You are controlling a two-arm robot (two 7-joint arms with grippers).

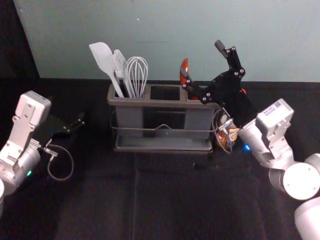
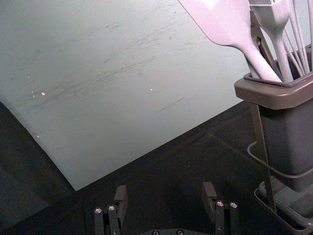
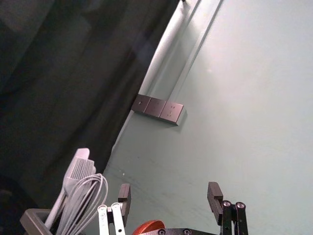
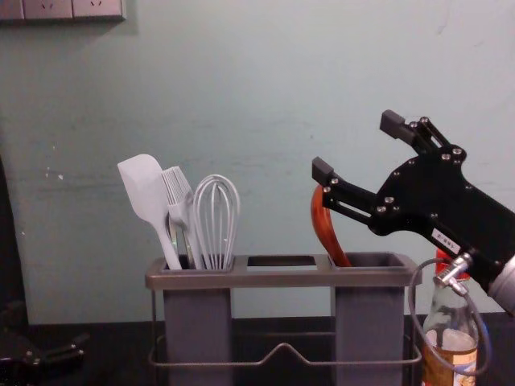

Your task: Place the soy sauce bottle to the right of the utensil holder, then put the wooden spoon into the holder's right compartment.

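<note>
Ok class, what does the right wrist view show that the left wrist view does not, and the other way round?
Right wrist view: the right hand, open; the rounded end of the wooden spoon; a socket block on the wall.

Left wrist view: the left hand, open; the utensil holder's wire frame and bottom tray.

Both: the utensil holder's rim, spatula, brush, whisk and wall.

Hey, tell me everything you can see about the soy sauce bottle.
The bottle stands upright, just right of the utensil holder. It looks like clear glass, narrowing to a red cap, with a yellowish-brown label lower down. The right arm's cable loops in front of it; whether the cable touches it, I can't tell.
</note>
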